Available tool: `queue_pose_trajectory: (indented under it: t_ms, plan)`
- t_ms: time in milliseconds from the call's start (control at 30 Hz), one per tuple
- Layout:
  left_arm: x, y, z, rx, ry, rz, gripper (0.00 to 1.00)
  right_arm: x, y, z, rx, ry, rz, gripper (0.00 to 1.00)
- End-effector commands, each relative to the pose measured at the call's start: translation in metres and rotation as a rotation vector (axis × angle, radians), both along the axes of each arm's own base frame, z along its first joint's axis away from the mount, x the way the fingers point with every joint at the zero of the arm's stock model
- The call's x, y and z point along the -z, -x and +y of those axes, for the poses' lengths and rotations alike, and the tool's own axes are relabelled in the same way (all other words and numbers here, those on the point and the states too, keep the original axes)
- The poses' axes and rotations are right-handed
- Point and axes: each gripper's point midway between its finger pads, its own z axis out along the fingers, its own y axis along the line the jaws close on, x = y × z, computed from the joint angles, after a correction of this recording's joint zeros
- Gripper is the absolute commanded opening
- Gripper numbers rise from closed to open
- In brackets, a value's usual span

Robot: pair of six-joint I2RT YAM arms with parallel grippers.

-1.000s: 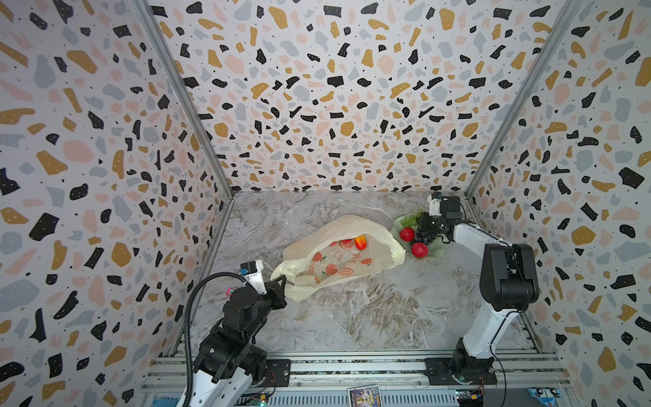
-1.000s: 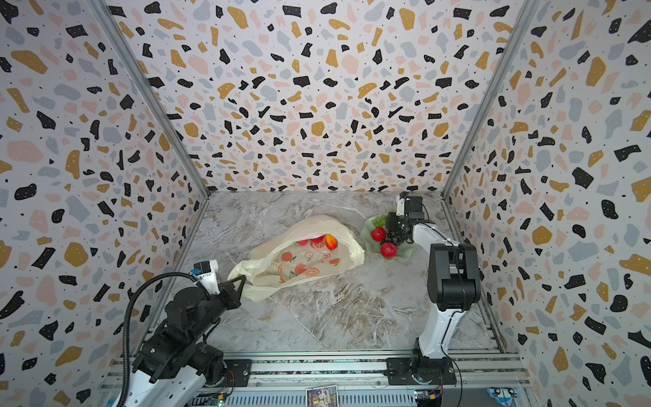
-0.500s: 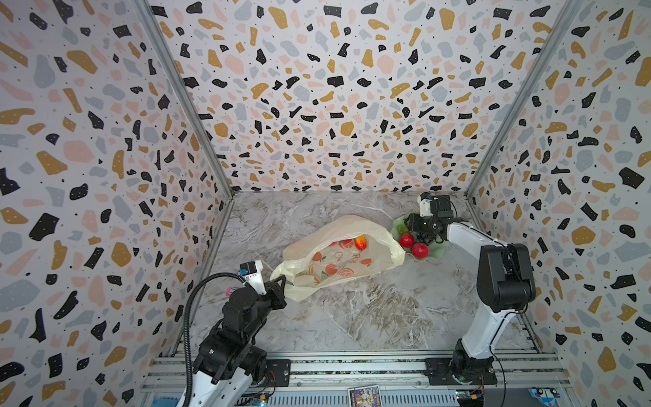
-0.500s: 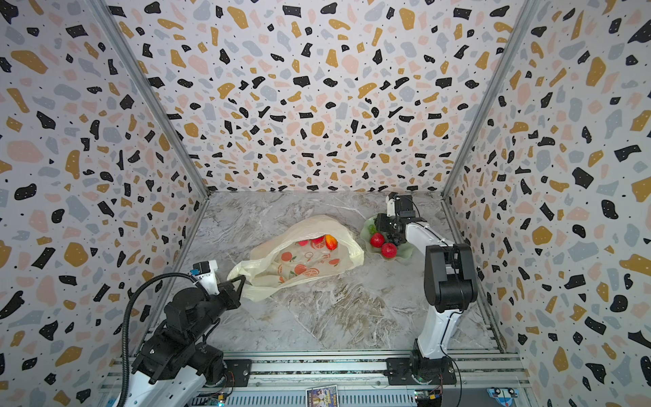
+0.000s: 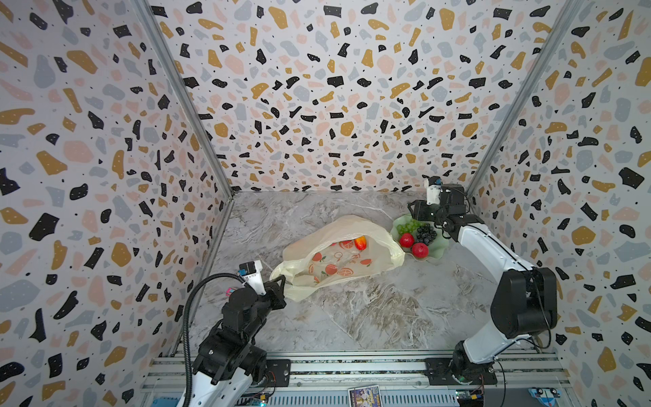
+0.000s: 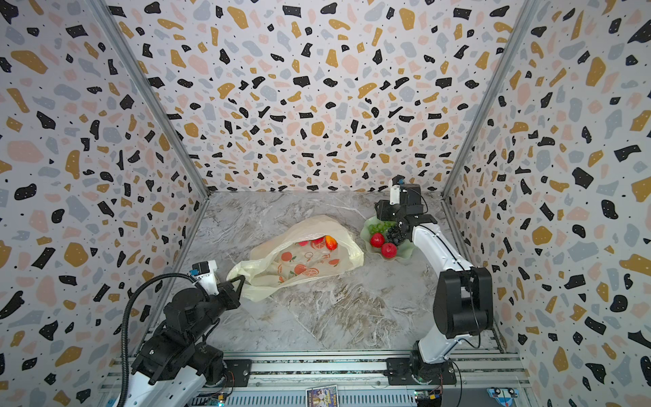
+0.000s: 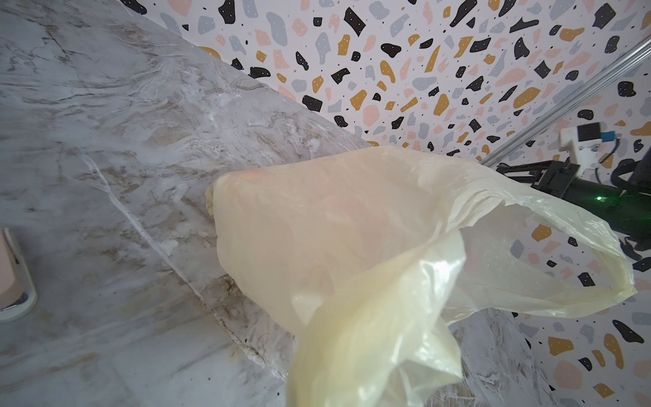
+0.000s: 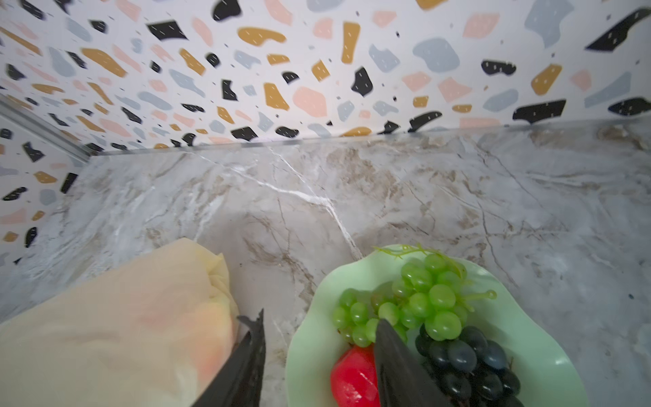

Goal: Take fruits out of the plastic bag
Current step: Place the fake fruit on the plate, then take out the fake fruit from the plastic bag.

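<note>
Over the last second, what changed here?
The right tool opened and drew back off the dish, apparently leaving the dark grapes there. The left tool still pinches the bag, which has not moved.

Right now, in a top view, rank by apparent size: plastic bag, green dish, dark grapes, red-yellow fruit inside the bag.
1. plastic bag
2. green dish
3. dark grapes
4. red-yellow fruit
</note>
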Motion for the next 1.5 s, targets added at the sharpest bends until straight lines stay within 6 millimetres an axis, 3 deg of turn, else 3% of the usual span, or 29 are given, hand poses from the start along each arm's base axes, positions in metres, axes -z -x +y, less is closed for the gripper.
queue_pose_trajectory:
  t_ms: [0, 167, 233, 333, 433, 567, 667, 933, 1233, 1467]
  plan:
    - [-0.016, -0.002, -0.003, 0.011, 0.019, -0.054, 0.02, -0.062, 0.026, 0.023, -0.105, -0.020, -0.180, 0.50]
    - [-0.037, -0.002, -0.011, 0.061, 0.022, -0.114, 0.02, -0.124, 0.096, 0.095, -0.419, 0.034, -0.452, 0.49]
    - [-0.047, -0.003, -0.013, 0.077, 0.014, -0.144, 0.02, -0.142, 0.140, 0.134, -0.604, 0.070, -0.574, 0.49]
    - [-0.057, -0.005, -0.018, 0.103, 0.010, -0.174, 0.03, -0.156, 0.205, 0.177, -0.843, 0.133, -0.747, 0.49]
    - [-0.054, -0.009, -0.022, 0.122, -0.004, -0.164, 0.03, -0.161, 0.263, 0.210, -1.020, 0.168, -0.884, 0.49]
    - [-0.050, -0.010, -0.024, 0.133, -0.029, -0.148, 0.03, -0.155, 0.300, 0.235, -1.128, 0.194, -0.952, 0.49]
    - [-0.052, -0.009, -0.022, 0.131, -0.035, -0.153, 0.03, -0.140, 0.303, 0.252, -1.173, 0.227, -0.927, 0.49]
    - [-0.057, -0.002, -0.022, 0.149, -0.043, -0.157, 0.03, -0.088, 0.285, 0.285, -1.247, 0.345, -0.791, 0.48]
    - [-0.057, 0.007, -0.023, 0.173, -0.040, -0.146, 0.03, -0.031, 0.264, 0.293, -1.252, 0.483, -0.707, 0.44]
    - [-0.047, 0.012, -0.022, 0.177, -0.048, -0.117, 0.03, 0.004, 0.235, 0.298, -1.188, 0.600, -0.651, 0.40]
